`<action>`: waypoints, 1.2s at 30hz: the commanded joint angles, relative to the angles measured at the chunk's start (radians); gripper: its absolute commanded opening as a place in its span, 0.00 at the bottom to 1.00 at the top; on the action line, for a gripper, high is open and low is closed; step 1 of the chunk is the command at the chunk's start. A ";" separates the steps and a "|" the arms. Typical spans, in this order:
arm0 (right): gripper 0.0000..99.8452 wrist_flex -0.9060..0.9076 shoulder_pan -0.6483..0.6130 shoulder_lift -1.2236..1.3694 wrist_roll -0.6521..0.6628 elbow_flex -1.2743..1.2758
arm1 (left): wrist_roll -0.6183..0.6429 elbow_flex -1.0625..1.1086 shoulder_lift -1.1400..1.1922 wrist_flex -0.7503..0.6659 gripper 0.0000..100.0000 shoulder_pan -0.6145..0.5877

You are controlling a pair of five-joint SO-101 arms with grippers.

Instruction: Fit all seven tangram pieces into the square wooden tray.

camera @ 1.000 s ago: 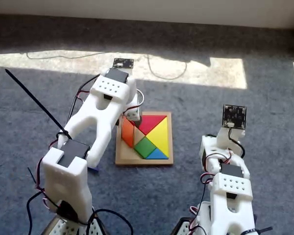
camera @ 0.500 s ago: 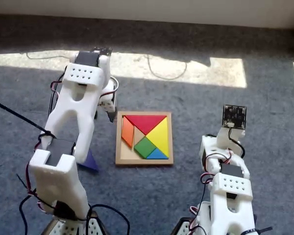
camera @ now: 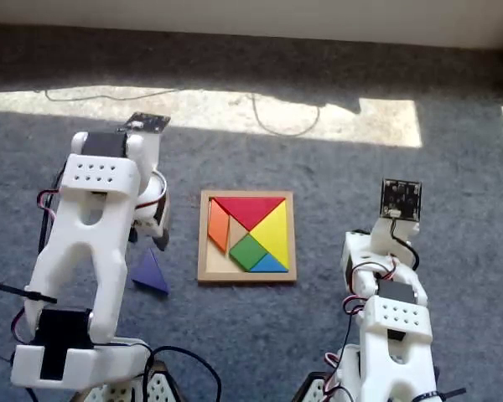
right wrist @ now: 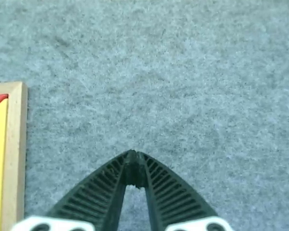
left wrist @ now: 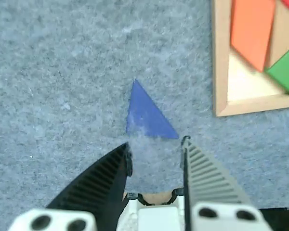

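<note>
The square wooden tray (camera: 205, 272) lies on the carpet between the arms and holds red, yellow, orange, green and blue pieces. A bare patch shows at its near-left corner (left wrist: 243, 82). A dark blue triangle (camera: 151, 275) lies flat on the carpet left of the tray. My left gripper (left wrist: 156, 146) hangs open just short of this triangle (left wrist: 147, 118), with nothing between its fingers. In the high view the left gripper (camera: 153, 237) sits just behind the triangle. My right gripper (right wrist: 135, 169) is shut and empty over bare carpet, right of the tray's edge (right wrist: 15, 144).
Grey-blue carpet covers the floor. A thin cable (camera: 277, 126) loops across the sunlit strip behind the tray. The right arm's body (camera: 390, 327) stands at the near right, and the left arm's body (camera: 84, 251) at the near left.
The left arm has swung left from over the tray's left side to the carpet by the dark blue triangle. The right arm has kept still.
</note>
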 commanded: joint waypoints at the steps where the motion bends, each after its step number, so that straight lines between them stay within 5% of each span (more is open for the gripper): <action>1: 0.01 -0.019 -0.010 -0.019 0.011 -0.007 | -0.031 0.097 -0.044 -0.060 0.23 -0.081; 16: 0.01 -0.019 -0.010 -0.019 0.011 -0.008 | -0.029 0.495 -0.035 -0.506 0.23 -0.114; 28: 0.01 -0.019 -0.010 -0.019 0.011 -0.007 | 0.051 0.496 -0.035 -0.542 0.23 -0.041; 36: 0.01 -0.019 -0.010 -0.019 0.011 -0.007 | 0.049 0.446 -0.045 -0.551 0.06 0.022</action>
